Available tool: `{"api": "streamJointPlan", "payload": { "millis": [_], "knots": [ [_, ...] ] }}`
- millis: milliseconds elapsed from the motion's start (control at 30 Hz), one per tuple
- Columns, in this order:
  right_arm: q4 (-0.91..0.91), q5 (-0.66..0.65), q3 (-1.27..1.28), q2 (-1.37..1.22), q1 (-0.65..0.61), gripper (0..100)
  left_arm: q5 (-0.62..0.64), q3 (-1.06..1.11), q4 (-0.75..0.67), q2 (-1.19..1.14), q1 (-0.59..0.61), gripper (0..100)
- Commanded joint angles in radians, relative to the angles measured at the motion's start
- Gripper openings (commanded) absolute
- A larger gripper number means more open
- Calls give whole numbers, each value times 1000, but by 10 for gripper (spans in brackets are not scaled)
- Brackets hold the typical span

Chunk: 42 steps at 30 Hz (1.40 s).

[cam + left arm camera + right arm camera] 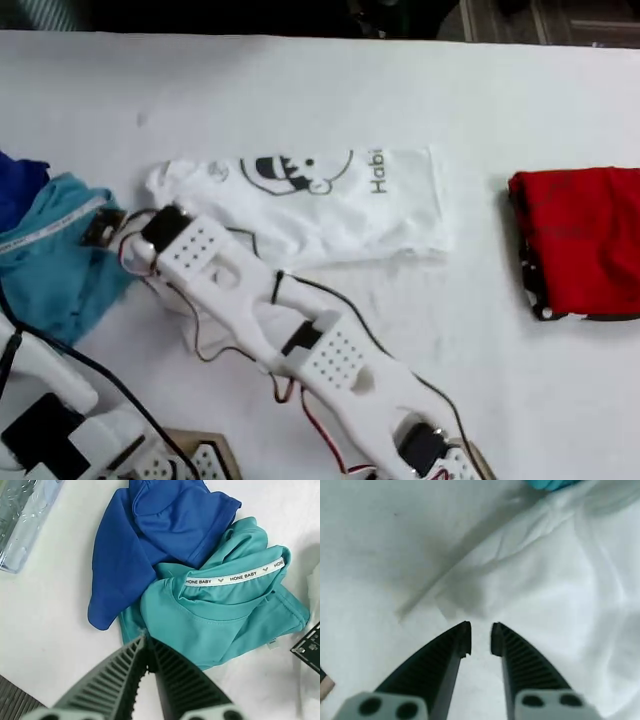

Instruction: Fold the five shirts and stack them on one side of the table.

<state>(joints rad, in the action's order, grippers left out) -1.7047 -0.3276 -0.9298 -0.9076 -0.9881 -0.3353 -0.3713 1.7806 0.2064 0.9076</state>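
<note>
A white shirt (320,200) with a black print lies as a long strip across the table's middle. My right arm (200,255) stretches over its left end. In the right wrist view the right gripper (480,640) is open a little, just above the white shirt's (560,580) rumpled edge, with nothing between its fingers. A teal shirt (60,260) and a blue shirt (15,190) lie crumpled at the left edge. My left gripper (146,647) is shut, empty, at the near edge of the teal shirt (220,615), which lies next to the blue shirt (150,540). A folded red shirt (580,240) lies at the right.
A dark edge (535,295) shows under the red shirt. A clear plastic object (25,520) lies beyond the blue shirt. My left arm's base (50,420) sits at the front left corner. Bare white table (330,90) runs along the back.
</note>
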Motion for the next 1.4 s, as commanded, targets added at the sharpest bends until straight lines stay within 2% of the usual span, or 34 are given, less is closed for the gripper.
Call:
{"api": "streamJointPlan", "payload": {
  "millis": [0, 200, 400, 500, 633, 867, 1067, 1233, 1367],
  "knots": [
    [-1, 52, -40, 5, -24, 245, 9, -5, 5, 33, -12, 30],
    [42, 51, -40, -25, -48, 214, 9, -5, 5, 33, -12, 30],
    [50, 51, -41, -110, -18, 176, 9, -5, 5, 33, -12, 30],
    [50, 48, -43, -116, 1, 115, 9, -5, 5, 33, -12, 30],
    [25, -20, -91, -114, 7, 14, 9, -5, 5, 33, -12, 30],
    [-13, -26, -219, -110, 39, 18, 9, -5, 5, 33, -12, 30],
    [-13, -57, -135, -42, 51, 24, 9, -5, 5, 33, -12, 30],
    [-10, -55, -68, -35, 50, 139, 9, -5, 5, 33, -13, 30],
    [-7, -57, -63, -36, 50, 94, 9, -5, 5, 33, -38, 30]
  ]
}}
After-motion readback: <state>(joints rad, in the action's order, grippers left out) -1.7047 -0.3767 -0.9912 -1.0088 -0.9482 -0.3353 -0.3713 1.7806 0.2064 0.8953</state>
